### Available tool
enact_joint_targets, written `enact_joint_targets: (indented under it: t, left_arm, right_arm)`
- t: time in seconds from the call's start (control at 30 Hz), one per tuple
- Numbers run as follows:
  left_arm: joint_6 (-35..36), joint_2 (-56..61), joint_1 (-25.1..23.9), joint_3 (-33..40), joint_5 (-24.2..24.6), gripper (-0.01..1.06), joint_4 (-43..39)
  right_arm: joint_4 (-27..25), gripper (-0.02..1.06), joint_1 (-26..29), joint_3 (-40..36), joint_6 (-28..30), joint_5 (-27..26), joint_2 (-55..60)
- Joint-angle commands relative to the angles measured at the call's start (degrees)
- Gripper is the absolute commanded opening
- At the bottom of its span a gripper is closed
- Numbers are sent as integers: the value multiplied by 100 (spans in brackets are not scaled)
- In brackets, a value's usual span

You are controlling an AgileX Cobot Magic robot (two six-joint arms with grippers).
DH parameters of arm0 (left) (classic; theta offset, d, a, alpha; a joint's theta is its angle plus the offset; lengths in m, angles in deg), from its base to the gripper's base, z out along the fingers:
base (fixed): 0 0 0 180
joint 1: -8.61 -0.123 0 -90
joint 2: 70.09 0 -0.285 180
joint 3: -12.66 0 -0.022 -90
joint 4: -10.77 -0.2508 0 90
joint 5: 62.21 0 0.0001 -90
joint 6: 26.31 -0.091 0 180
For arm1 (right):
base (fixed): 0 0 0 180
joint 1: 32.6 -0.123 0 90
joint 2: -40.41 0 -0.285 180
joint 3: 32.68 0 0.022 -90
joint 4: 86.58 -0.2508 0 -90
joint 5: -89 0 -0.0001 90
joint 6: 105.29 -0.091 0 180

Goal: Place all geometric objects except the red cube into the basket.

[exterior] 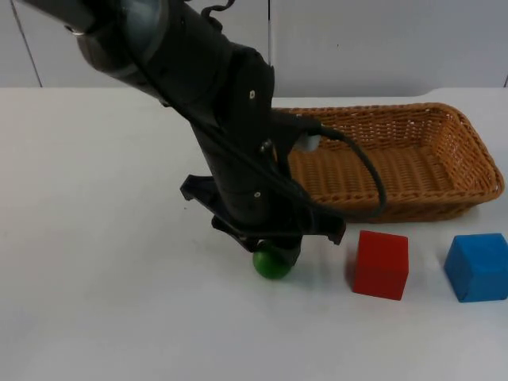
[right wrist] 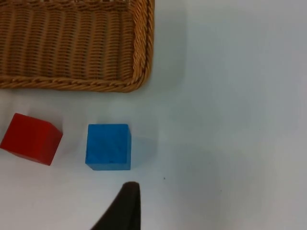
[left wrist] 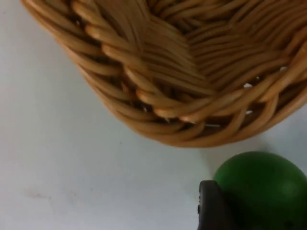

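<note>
A green ball rests on the white table just in front of the wicker basket's left end. My left gripper is closed around it from above. In the left wrist view a black fingertip presses against the side of the green ball, with the basket's rounded corner close behind. A red cube and a blue cube stand to the ball's right, in front of the basket. My right gripper hovers above the table near the blue cube, beside the red cube.
The long basket holds nothing and lies along the back right of the table. Open white table stretches to the left of the left arm and along the front edge. The grey partition wall closes the back.
</note>
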Motion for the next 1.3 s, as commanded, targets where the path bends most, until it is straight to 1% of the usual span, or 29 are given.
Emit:
enact_joint_targets:
  t: [0.0, 0.07, 0.33, 0.4, 0.43, 0.53, 0.67, 0.73, 0.83, 0.97, 1.07, 1.27]
  left_arm:
    - [38, 6, 25, -19, -30, 32, 72]
    - [38, 6, 25, -19, -30, 27, 72]
    - [38, 6, 25, -19, 18, 28, 100]
    - [-23, 32, 25, -19, 162, 28, 109]
    - [-23, 77, 25, -19, 308, 28, 109]
    - [-87, 185, 25, -19, 423, 27, 95]
    - [-328, 689, 25, -19, 851, 26, 65]
    - [-371, 767, 25, -19, 888, 26, 65]
    - [-554, 1296, 25, -19, 1068, 26, 40]
    - [-777, 1597, 25, -19, 1161, 26, -10]
    - [-777, 1660, 25, -30, 1171, 26, -129]
    - [-817, 1598, -11, -277, 969, 26, -240]
  right_arm:
    - [11, 105, 31, 17, -22, -56, -23]
    - [11, 105, 31, 17, -22, -56, -23]
    - [11, 105, 31, 17, -22, -56, -23]
    - [11, 105, 31, 17, -22, -56, -23]
    - [11, 105, 31, 17, -22, -56, -23]
    - [11, 105, 31, 17, -22, -56, -23]
    - [11, 105, 31, 17, -22, -56, -23]
    - [11, 105, 31, 17, -22, -56, -23]
    - [11, 105, 31, 17, -22, -56, -23]
    - [-7, 105, 31, 17, -22, -43, -23]
    - [-2, 105, 31, 17, -22, -19, -23]
    - [-2, 105, 31, 17, -22, -19, -23]
